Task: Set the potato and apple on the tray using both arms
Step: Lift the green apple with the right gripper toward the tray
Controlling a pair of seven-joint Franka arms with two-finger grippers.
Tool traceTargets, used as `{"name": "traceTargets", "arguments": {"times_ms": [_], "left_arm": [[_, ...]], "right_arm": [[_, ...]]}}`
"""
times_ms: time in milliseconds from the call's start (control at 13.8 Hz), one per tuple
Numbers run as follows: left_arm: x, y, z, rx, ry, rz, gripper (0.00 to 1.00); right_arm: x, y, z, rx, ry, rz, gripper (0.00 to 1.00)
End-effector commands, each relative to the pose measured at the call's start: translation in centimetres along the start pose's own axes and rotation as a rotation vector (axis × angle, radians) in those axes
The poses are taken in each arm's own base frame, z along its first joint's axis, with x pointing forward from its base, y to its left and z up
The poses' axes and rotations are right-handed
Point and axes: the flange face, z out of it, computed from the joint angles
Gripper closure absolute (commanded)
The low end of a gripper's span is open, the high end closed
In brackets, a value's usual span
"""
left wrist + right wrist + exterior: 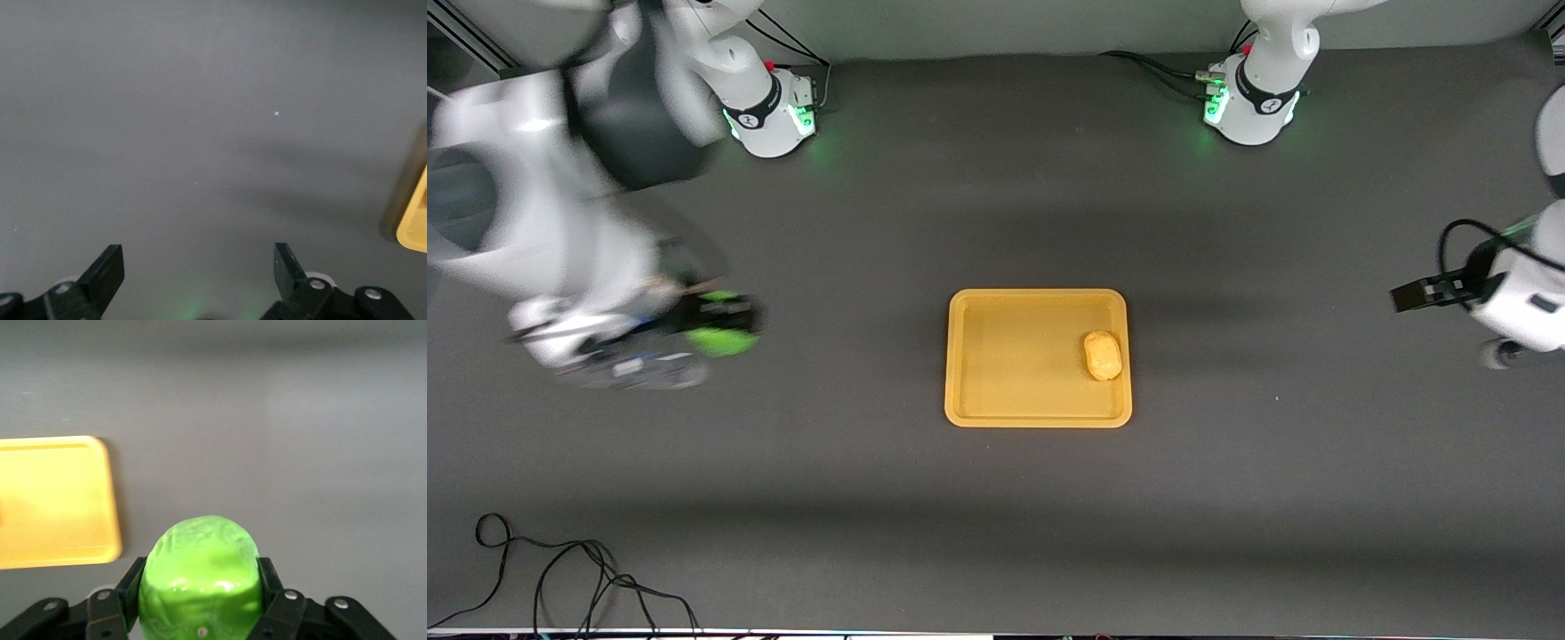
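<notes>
The yellow-orange tray lies mid-table. The potato lies in the tray, by the rim toward the left arm's end. My right gripper is shut on the lime-green apple and holds it above the table toward the right arm's end, apart from the tray; the apple shows blurred in the front view. The tray's corner shows in the right wrist view. My left gripper is open and empty above the table toward the left arm's end; its fingers stand wide apart over bare mat.
A black cable lies loose on the mat near the front camera at the right arm's end. The tray's rim edge shows in the left wrist view. The mat is dark grey.
</notes>
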Motion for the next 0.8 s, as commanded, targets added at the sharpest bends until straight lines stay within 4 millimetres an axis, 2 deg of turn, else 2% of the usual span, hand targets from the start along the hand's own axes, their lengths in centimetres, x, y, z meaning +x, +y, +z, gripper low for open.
{"name": "traceTargets", "arguments": {"times_ms": [0, 72, 145, 217, 289, 361, 578, 651, 723], "left_arm": [[-1.1, -2.1, -0.5, 0.011, 0.006, 0.041, 0.00], [-1.4, -2.2, -0.7, 0.013, 0.004, 0.043, 0.00], [-1.8, -2.5, -1.5, 0.016, 0.017, 0.054, 0.00], [-1.7, -3.1, -1.4, 0.019, 0.022, 0.071, 0.00], [-1.6, -2.9, -1.2, 0.020, 0.027, 0.094, 0.00], [-1.9, -3.3, -1.5, 0.012, 0.025, 0.093, 0.00], [-4.3, -5.1, -3.4, -0.090, 0.037, 0.113, 0.00], [-4.3, -5.3, -3.3, -0.131, 0.034, 0.118, 0.00], [-4.0, -4.5, -3.2, -0.145, 0.031, 0.128, 0.00]], "right_arm": [[-4.0, -12.1, 2.8, 0.044, 0.027, 0.129, 0.63], [-5.4, -16.3, 4.2, 0.063, 0.054, 0.150, 0.63], [-6.7, -19.7, 5.5, 0.080, 0.079, 0.150, 0.63], [-7.5, -21.7, 7.2, 0.084, 0.074, 0.137, 0.63], [-8.2, -23.3, 8.9, 0.093, 0.068, 0.117, 0.63], [-8.0, -23.9, 11.0, 0.087, 0.064, 0.111, 0.63], [-7.1, -26.4, 18.3, 0.073, 0.083, 0.105, 0.63], [-8.0, -27.9, 20.5, 0.070, 0.089, 0.087, 0.63], [-7.7, -28.5, 22.2, 0.077, 0.106, 0.083, 0.63]]}}
